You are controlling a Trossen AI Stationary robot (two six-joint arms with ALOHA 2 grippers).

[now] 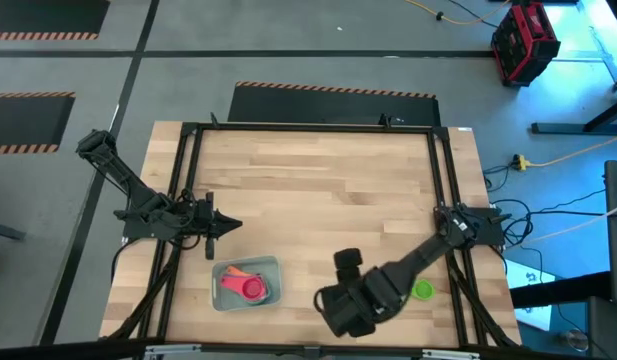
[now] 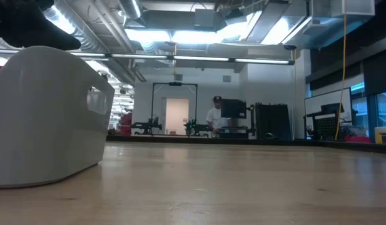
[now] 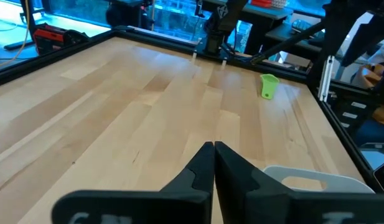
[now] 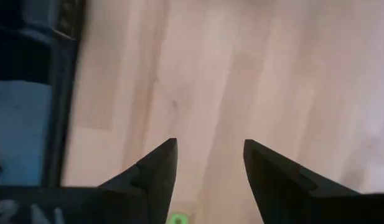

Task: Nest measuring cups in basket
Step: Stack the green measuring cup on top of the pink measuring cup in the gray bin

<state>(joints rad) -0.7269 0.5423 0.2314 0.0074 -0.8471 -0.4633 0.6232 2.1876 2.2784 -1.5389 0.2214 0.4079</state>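
Currently the basket [image 1: 246, 296] is seen near the table's [image 1: 318, 190] front edge, with pink and orange cups [image 1: 244, 284] nested inside. 1 green cup [image 1: 422, 290] is left on the wood toward the right side. The right gripper [image 4: 207, 163] is held above bare wood, jaws apart, empty. The left gripper [image 3: 213, 163] is parked at the left edge, fingers pressed together.

Green cup [image 4: 177, 218] cut off beneath right arm's jaws.

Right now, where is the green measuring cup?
In the high view the green measuring cup lies on the table's right side, outside the basket, beside the right arm whose claw is open.
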